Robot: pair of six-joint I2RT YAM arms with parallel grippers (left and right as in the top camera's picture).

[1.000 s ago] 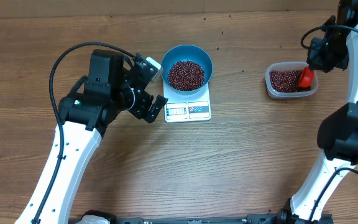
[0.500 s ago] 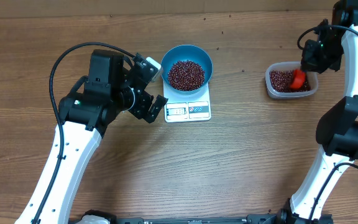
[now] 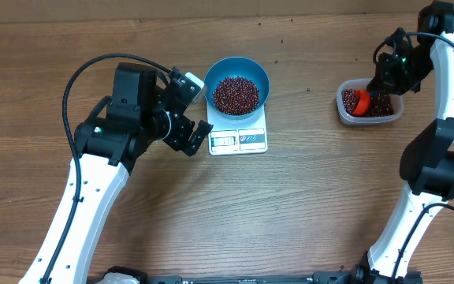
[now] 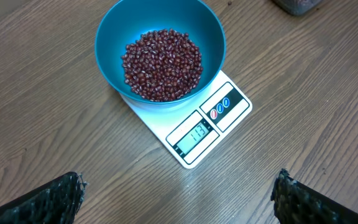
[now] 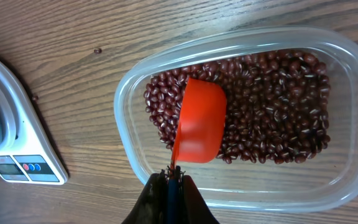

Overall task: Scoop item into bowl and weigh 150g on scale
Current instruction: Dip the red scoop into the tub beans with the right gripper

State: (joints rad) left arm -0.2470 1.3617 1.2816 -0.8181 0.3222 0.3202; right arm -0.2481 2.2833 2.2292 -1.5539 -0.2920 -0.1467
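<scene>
Left fingers (image 4: 50, 200) wide, right fingers (image 5: 159, 198) clamping the scoop (image 5: 199, 121) — left wrist shows scale (image 4: 232, 107) digits.

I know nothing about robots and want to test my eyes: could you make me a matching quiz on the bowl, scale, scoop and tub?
Things:
1 bowl
2 scale
3 scoop
4 tub

Descriptions:
A white, flat, under the bowl
B orange, dipped inside the tub
C blue, holding beans
D clear plastic, off to the side of the scale

Pairs: 1-C, 2-A, 3-B, 4-D
</scene>
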